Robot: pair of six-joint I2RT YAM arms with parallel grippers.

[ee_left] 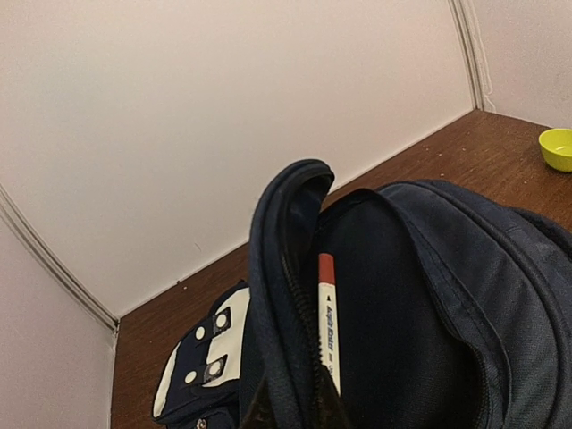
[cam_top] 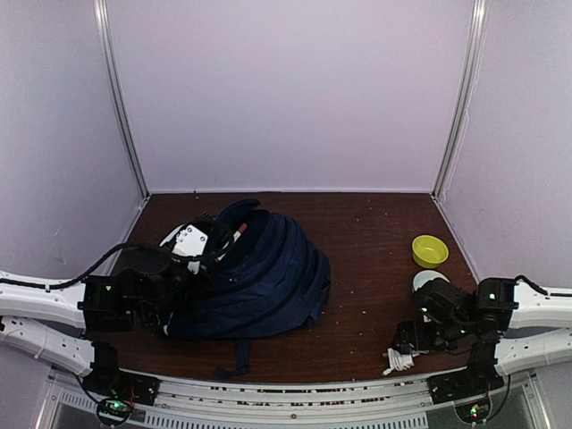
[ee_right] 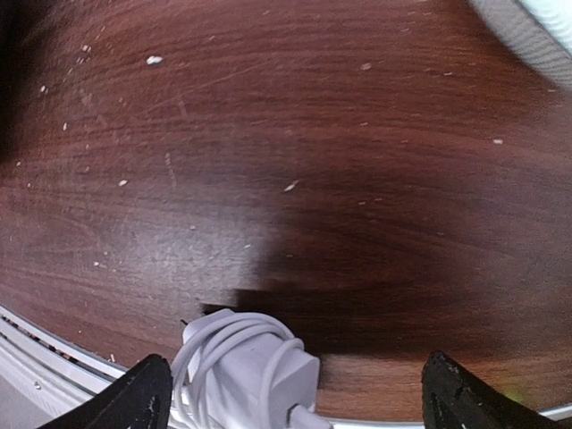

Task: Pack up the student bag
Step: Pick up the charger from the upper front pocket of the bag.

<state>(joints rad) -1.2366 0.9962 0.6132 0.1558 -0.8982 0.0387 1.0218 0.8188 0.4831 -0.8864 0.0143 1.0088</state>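
The student bag, a big navy backpack, lies on its side at the left of the table with its mouth held up. My left gripper is shut on the rim of that mouth; its fingers are hidden under the fabric in the left wrist view. A white marker with a red cap leans inside the opening. The flap with white buckle patches hangs to the left. My right gripper stands open low over a white charger wrapped in its cable, which lies between the fingertips near the table's front edge.
A yellow bowl sits at the right, with a round white object just in front of it, close behind my right arm. The charger lies by the front rail. White walls close in the back and sides.
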